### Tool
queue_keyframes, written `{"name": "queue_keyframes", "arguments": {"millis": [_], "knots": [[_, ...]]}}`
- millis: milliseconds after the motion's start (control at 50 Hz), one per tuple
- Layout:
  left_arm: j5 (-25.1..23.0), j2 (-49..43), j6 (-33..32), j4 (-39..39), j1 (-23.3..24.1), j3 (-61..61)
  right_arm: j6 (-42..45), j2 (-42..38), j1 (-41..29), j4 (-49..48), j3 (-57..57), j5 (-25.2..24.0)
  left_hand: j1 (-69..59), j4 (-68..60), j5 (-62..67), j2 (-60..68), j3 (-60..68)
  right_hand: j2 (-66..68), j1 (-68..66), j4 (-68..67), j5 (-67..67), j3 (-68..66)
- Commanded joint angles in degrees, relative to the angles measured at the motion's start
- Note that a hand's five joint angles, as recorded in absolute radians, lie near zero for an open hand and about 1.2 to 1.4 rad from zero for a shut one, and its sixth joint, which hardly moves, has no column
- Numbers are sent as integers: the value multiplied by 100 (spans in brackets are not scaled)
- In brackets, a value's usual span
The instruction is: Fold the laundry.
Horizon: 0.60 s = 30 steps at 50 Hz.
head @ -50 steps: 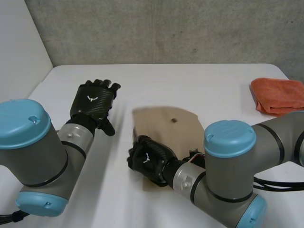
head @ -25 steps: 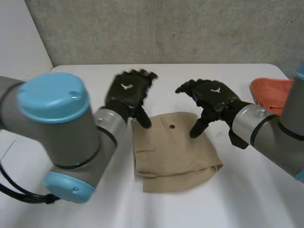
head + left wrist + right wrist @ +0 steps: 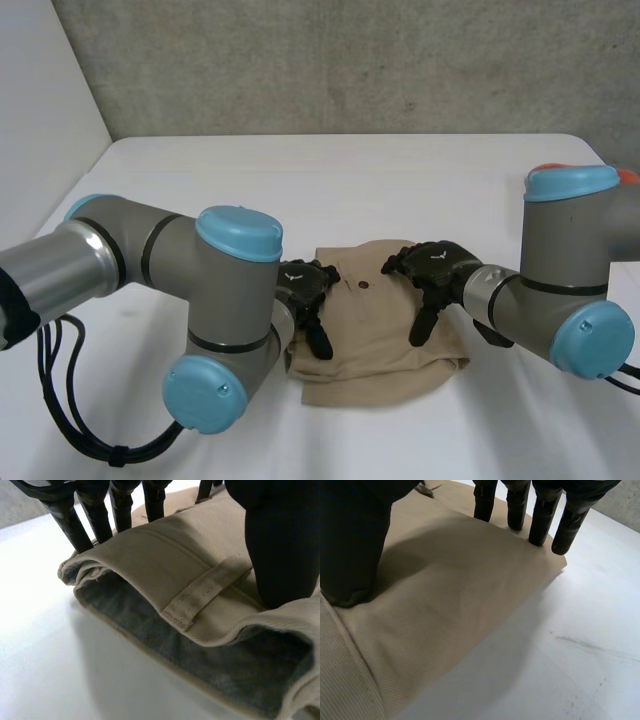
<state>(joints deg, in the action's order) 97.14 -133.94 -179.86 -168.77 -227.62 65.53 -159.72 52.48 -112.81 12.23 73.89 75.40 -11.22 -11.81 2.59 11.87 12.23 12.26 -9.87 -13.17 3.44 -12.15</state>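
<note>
1. Nearest the camera, the rounded fold of the khaki trousers (image 3: 375,350) bulges at 6 o'clock. The folded bundle lies mid-desk between both arms on the white desk (image 3: 200,180). It is almost square, with no clear long axis.
2. The left robot hand (image 3: 303,285) rests on the bundle's 9 o'clock edge, where the open waistband and a belt loop (image 3: 205,592) lie. Its fingers (image 3: 75,527) stand straight and spread, tips on the cloth, and the thumb (image 3: 280,555) presses flat. Nothing is pinched.
3. The right robot hand (image 3: 437,264) sits at about 2 o'clock on the bundle. Its fingers (image 3: 540,520) are straight near the cloth's far edge and its thumb (image 3: 352,545) presses down on top, gripping nothing.
4. Both robot hands are equally near, with the cloth directly under each palm. The next fold probably depends on which edge they gather.
5. Farther off at 2 o'clock, a sliver of orange cloth (image 3: 628,176) peeks from behind the right arm, well apart and no obstacle.
</note>
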Motion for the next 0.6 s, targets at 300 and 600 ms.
{"name": "queue_keyframes", "arguments": {"millis": [300,600], "knots": [[16,508,-471,46,-19,74,108,833,40,-1267,1206,-113,50,109,-187,-115,-151,-226,-13,317,-344,215],[-634,2204,-489,-244,-46,417,-726,2380,505,-1645,1830,458,117,176,-254,-182,-219,-226,-13,317,-344,215]]}}
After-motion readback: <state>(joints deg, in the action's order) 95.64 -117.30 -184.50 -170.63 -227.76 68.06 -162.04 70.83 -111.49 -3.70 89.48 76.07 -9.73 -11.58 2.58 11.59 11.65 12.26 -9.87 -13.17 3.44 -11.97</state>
